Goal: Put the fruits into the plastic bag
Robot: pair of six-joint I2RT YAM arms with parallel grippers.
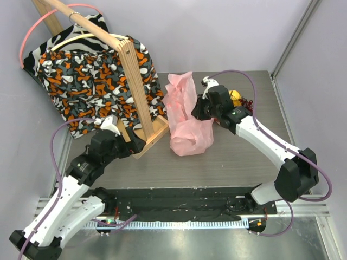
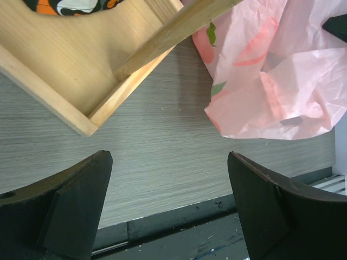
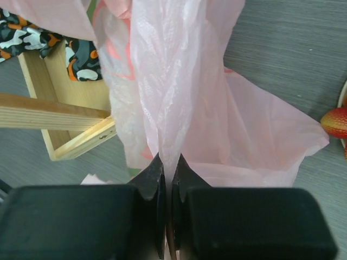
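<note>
The pink plastic bag (image 1: 185, 116) stands crumpled in the middle of the table, part of it drawn upward. My right gripper (image 1: 198, 110) is shut on a fold of the plastic bag (image 3: 179, 92); its jaws pinch the thin film between them. A yellow fruit (image 1: 235, 96) and a dark red one (image 1: 249, 102) show just behind the right wrist. A red strawberry-like fruit (image 3: 335, 122) shows at the right edge of the right wrist view. My left gripper (image 2: 168, 211) is open and empty over bare table, left of the bag (image 2: 276, 70).
A wooden stand (image 1: 138, 92) with an orange-black patterned cloth (image 1: 87, 81) draped on it stands at the back left; its base (image 2: 70, 81) lies just ahead of my left gripper. A black strip (image 1: 179, 200) runs along the table's near edge.
</note>
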